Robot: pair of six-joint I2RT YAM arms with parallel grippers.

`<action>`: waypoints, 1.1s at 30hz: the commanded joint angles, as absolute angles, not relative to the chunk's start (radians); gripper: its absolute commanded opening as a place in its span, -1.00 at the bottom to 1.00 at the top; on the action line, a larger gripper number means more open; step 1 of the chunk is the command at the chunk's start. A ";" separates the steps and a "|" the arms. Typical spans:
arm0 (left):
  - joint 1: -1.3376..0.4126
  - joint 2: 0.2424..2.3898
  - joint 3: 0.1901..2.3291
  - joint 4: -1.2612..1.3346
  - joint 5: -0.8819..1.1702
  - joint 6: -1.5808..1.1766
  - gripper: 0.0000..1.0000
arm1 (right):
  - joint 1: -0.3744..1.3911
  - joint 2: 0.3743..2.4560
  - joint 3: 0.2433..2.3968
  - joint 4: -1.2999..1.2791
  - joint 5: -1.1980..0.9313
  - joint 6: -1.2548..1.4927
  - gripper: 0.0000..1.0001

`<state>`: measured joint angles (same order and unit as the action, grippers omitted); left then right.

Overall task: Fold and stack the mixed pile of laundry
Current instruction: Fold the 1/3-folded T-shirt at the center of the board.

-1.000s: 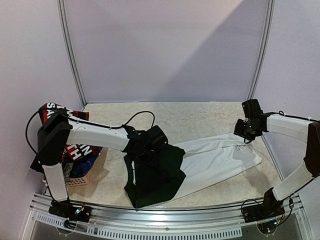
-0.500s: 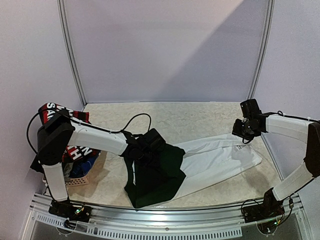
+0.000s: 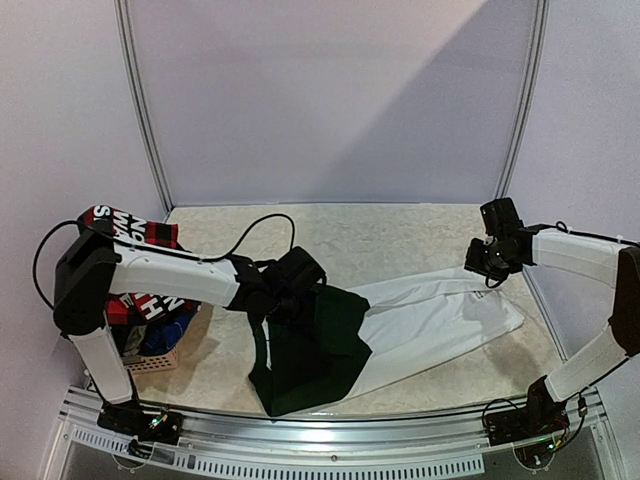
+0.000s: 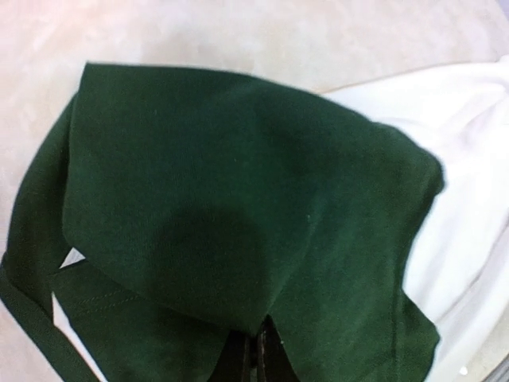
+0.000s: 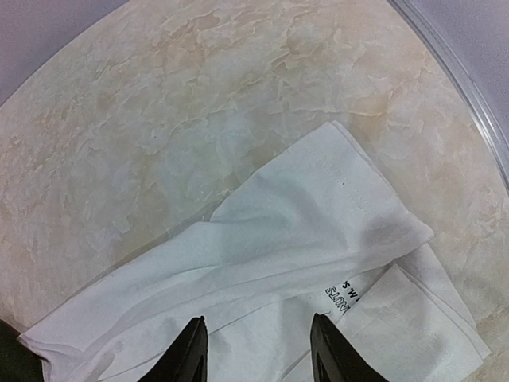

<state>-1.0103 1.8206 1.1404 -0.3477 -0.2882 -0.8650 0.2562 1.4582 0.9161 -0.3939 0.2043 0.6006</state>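
T-shirt point(image 3: 430, 318): the white-and-dark-green piece of the mixed laundry pile. It lies spread across the middle of the bench point(image 3: 350, 235), with the green part point(image 3: 310, 355) toward the left arm and the white part running out to the right.
Left pincer point(image 4: 256, 354): closed tight on a fold of the green cloth, fingertips pressed together. The fabric humps up over them, so the hold looks meant to carry that edge across for a fold.
Right pincer point(image 5: 256, 344): jaws partly apart with nothing between them, hanging above the white hem close to the printed mark point(image 5: 340, 293). It is probably placed there to pin or pick up the far end.
Rest of pile point(image 3: 130, 222): red-black plaid with white lettering and a blue piece, heaped in and over the basket point(image 3: 150, 362) at the left edge, beside the left arm's base. None of it is folded yet.
Edges: the white hem ends near the right rim point(image 5: 457, 87) of the bench. The green tail reaches close to the near rail point(image 3: 330, 418).
Open room: the bare bench behind the shirt, toward the back wall, looks the freest space for swinging a fold. The left side is crowded by the basket and the arm's cable point(image 3: 255, 235).
Risk: so thin a pinch may slip, or drag the whole shirt instead of folding it.
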 commanded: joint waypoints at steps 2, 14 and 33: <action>-1.049 1.736 1.138 -0.434 -0.342 -0.877 -1.00 | 0.262 1.423 0.947 -0.434 0.243 0.584 -0.10; -1.148 1.690 1.207 -0.595 -0.429 -0.933 -1.00 | 0.262 1.397 0.972 -0.459 0.278 0.557 -0.02; -1.268 1.648 1.266 -0.781 -0.404 -0.993 -0.91 | 0.263 1.377 0.945 -0.449 0.278 0.548 0.00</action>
